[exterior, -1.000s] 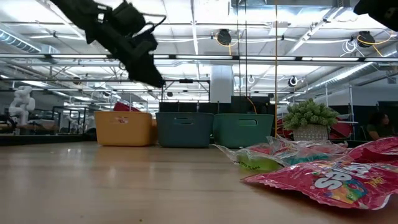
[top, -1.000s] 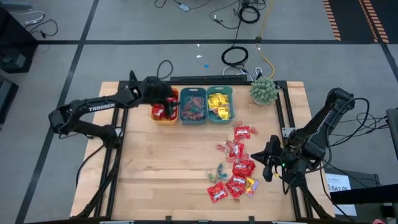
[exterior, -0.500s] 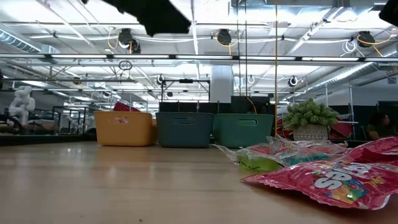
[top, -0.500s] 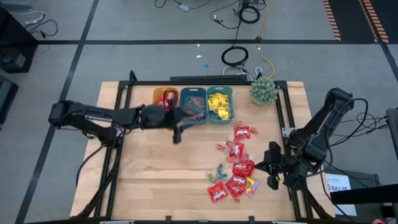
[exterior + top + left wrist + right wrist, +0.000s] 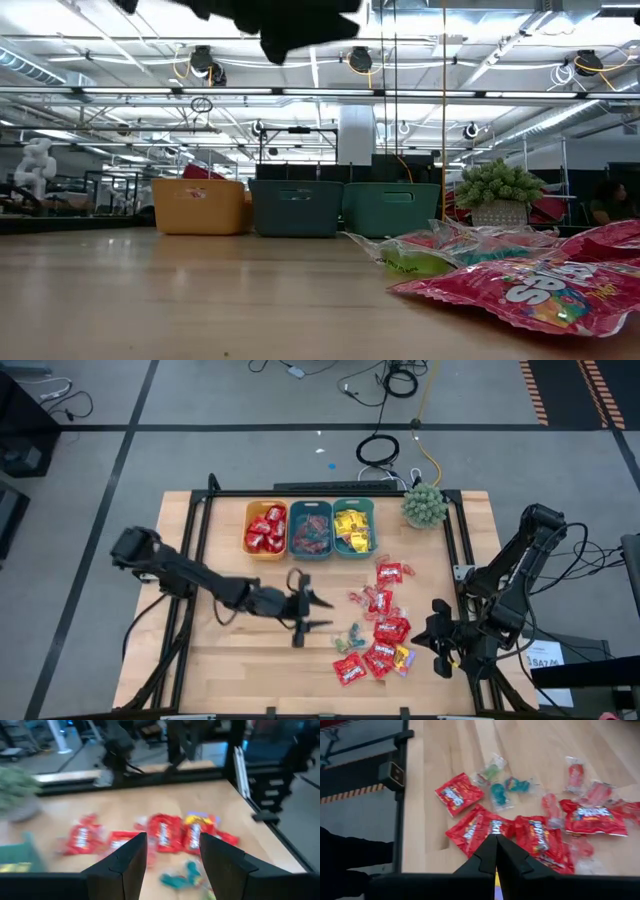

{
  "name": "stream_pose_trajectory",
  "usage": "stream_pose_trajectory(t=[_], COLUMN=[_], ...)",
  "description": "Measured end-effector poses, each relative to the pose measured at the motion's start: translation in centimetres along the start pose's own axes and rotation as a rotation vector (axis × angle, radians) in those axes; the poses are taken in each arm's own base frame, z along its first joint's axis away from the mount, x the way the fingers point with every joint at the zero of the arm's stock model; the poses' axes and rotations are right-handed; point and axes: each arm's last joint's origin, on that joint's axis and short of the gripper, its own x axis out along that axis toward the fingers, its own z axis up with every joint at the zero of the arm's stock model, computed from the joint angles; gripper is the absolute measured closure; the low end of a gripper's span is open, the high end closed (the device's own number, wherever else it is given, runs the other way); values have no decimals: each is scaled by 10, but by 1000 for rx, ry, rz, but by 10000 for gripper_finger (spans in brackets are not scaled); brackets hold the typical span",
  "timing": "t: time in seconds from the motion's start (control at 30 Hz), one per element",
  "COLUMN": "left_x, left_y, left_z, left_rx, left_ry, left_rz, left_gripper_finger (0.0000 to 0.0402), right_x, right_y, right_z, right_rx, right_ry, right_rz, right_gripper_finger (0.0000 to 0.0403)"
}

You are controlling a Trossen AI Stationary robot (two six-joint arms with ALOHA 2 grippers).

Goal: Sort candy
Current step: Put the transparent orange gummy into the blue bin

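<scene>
From above, the wooden table (image 5: 250, 660) holds three small plastic bins in a row at the far edge: an orange bin (image 5: 265, 530) full of shiny red packets, a dark teal bin (image 5: 310, 529) with reddish sweets, and a lighter teal bin (image 5: 354, 527) with yellow packets. A green spiky plant in a pot (image 5: 424, 505) stands just beside them. The loose candy pile of red packets and tiny blue and clear pieces (image 5: 380, 630) lies on the right side of the table. The left gripper (image 5: 312, 613) hangs over the middle of the table, near the pile, with its fingers spread and nothing between them. The right gripper (image 5: 443, 650) waits at the right edge of the table, just beside the pile.

From table height, the three bins stand in a row far back, the plant to their right. A big red packet (image 5: 530, 285) lies close in front and hides part of the pile. A dark piece of arm shows at the top.

The left wrist view looks between its two spread fingers (image 5: 125, 865) at red packets and a blue sweet (image 5: 192, 870).

The right wrist view shows its fingers (image 5: 487, 855) pressed together above the red packets.

A second ago the left gripper was over the orange bin; now it has swung out across to the pile. The right gripper has slid a little nearer the front edge.
</scene>
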Motion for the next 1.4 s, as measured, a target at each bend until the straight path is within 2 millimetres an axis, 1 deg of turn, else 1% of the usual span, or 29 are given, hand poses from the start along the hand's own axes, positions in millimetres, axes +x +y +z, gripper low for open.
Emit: stream_pose_trajectory(t=[0.07,0.2,0.27,0.4,0.53,0.6,0.63,0.73,0.83,0.9,0.97,1.03,1.07,1.13,1.2,1.33,1.4], left_x=[12,36,48,73,96,104,107,111,110,108,106,104,102,99,92,71,57], left_y=[-11,-28,-37,-47,-54,-57,-59,-60,-63,-64,-64,-60,-56,-47,-34,3,25], left_z=[-15,-42,-54,-73,-102,-116,-120,-137,-141,-140,-135,-124,-118,-106,-90,-38,-19], left_rx=[1,-62,-48,-33,-27,-36,-62,-145,-180,-175,-164,-174,-183,-198,-197,-143,-120], left_ry=[17,72,108,152,229,259,267,336,371,369,368,358,357,357,356,277,253], left_rz=[-21,-48,-58,-74,-130,-150,-164,-180,-175,-183,-199,-211,-221,-225,-204,-143,-100], left_gripper_finger=[210,210,210,210,210,210,210,211,230,264,312,366,380,383,381,388,392], right_x=[0,1,1,1,0,0,-1,-2,-2,-2,-2,-2,-2,-2,-2,-2,-1], right_y=[3,10,13,18,22,23,24,25,26,26,26,26,26,26,26,26,25], right_z=[-1,-5,-6,-10,-13,-13,-13,-14,-14,-14,-14,-14,-14,-14,-13,-13,-12], right_rx=[3,6,8,8,10,14,16,16,21,24,23,19,18,14,6,-4,-7], right_ry=[-3,-8,-10,-10,-11,-14,-15,-15,-17,-19,-19,-19,-19,-19,-22,-29,-50], right_rz=[18,53,69,96,117,128,134,144,151,153,153,153,153,152,151,147,135], right_gripper_finger=[403,403,403,403,403,403,403,403,403,403,403,403,403,403,403,403,403])
